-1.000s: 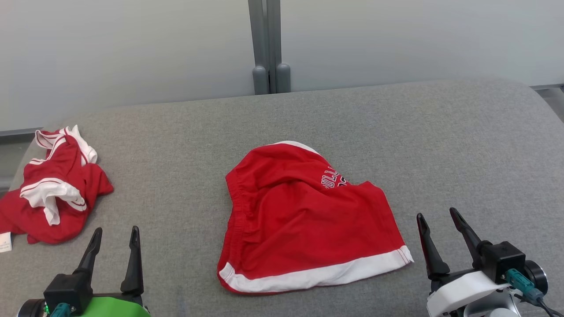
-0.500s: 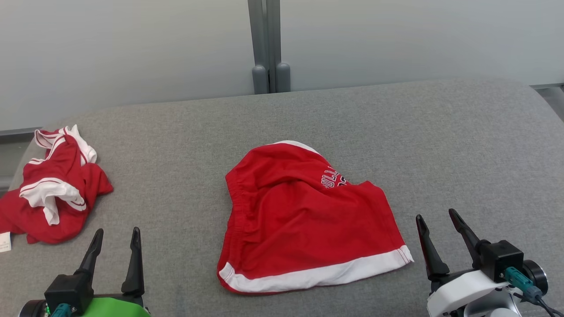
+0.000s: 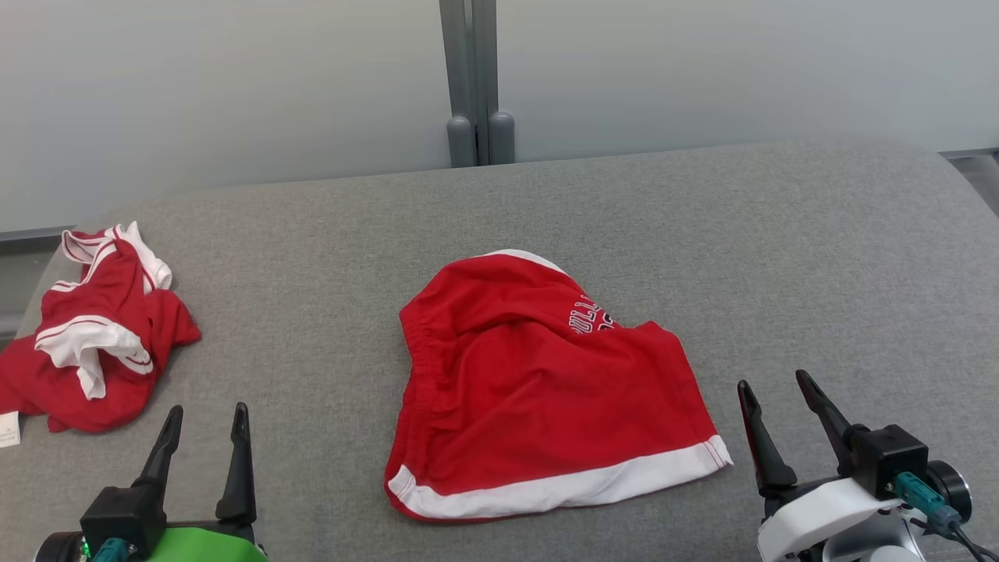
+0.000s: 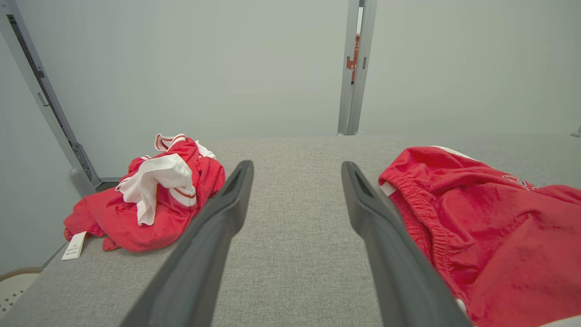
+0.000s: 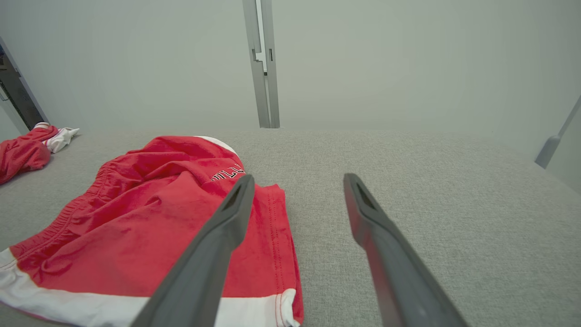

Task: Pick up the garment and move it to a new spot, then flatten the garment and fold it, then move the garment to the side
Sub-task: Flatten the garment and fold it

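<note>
Your red garment [image 3: 538,390] is lying rumpled mid-surface [image 3: 780,257], white hem on the near side. Your left gripper [image 3: 207,407] sits near-left, your right gripper [image 3: 773,379] just right of the hem corner. Both are spread wide with nothing in them. A crumpled red-and-white heap [image 3: 94,343] sits at the left edge.

Bright, even, diffuse light in all views; no glare, no hot spots. Shadows are thin and soft: a faint dark rim under the red shorts [image 3: 538,390] and under the crumpled red garment [image 3: 117,312] on the grey surface [image 3: 780,273]. Head view sharp, weave readable. Pale wall [image 3: 234,94] flat, slightly hazy. Wrist views are wide-angle: wall post [image 4: 51,106] leans hard at the frame edge. Fingers [image 4: 218,227] of left pincer [image 4: 295,165] and fingers [image 5: 381,254] of right pincer [image 5: 297,177] go soft toward the bottom edge.
</note>
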Controlling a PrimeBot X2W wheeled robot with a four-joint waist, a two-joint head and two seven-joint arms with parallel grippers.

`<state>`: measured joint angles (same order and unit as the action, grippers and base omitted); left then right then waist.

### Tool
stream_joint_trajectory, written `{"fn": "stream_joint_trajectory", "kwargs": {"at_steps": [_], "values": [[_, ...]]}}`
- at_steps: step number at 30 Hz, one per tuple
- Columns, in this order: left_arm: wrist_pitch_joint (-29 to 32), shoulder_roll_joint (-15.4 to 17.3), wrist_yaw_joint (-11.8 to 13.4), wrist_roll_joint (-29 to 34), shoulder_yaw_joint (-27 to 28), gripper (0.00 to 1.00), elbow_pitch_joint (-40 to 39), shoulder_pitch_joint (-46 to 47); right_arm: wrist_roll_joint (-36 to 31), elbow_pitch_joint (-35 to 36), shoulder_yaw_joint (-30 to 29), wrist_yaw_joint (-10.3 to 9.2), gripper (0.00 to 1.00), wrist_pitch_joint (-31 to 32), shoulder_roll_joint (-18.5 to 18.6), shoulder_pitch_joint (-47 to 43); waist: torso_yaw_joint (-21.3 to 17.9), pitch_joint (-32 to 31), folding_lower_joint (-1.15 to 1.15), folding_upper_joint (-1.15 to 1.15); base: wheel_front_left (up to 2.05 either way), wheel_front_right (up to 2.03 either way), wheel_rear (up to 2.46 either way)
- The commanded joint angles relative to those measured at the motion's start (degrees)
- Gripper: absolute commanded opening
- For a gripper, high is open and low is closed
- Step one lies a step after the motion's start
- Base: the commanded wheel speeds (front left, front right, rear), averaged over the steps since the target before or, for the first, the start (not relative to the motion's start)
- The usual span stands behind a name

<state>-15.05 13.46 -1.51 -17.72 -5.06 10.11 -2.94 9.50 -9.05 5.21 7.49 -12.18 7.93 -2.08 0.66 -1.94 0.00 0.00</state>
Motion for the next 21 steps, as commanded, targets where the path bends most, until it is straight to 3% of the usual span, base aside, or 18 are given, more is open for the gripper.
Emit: {"fn": "stream_joint_trajectory", "kwargs": {"at_steps": [1, 6, 13, 21], "values": [[-0.17, -0.13, -0.44, 0.27, -0.08, 1.0, -0.04, -0.5, -0.22, 0.1, -0.16, 0.01, 1.0, 0.14, 0.17, -0.69, -0.02, -0.01, 0.0, 0.0, 0.0, 0.0, 0.0], [-0.07, -0.63, -2.21, 1.31, -3.18, 1.0, 1.27, 1.3, 0.39, -1.77, -0.15, 0.01, 1.0, -0.18, -0.08, -0.19, -0.18, 0.32, 0.0, 0.0, 0.0, 0.0, 0.0], [0.89, -2.22, -5.01, 2.51, -11.59, 1.0, 6.35, 5.3, 1.32, -7.68, 0.7, 0.01, 1.0, -1.03, 0.28, 1.38, -0.73, 1.5, 0.0, 0.0, 0.0, 0.0, 0.0], [1.53, -2.6, -5.88, 1.25, -20.42, 1.0, 15.65, 9.41, 2.85, -15.91, 5.0, 0.01, 1.0, -1.94, 1.09, 4.97, -1.93, 3.3, 0.0, 0.0, 0.0, 0.0, 0.0]]}}
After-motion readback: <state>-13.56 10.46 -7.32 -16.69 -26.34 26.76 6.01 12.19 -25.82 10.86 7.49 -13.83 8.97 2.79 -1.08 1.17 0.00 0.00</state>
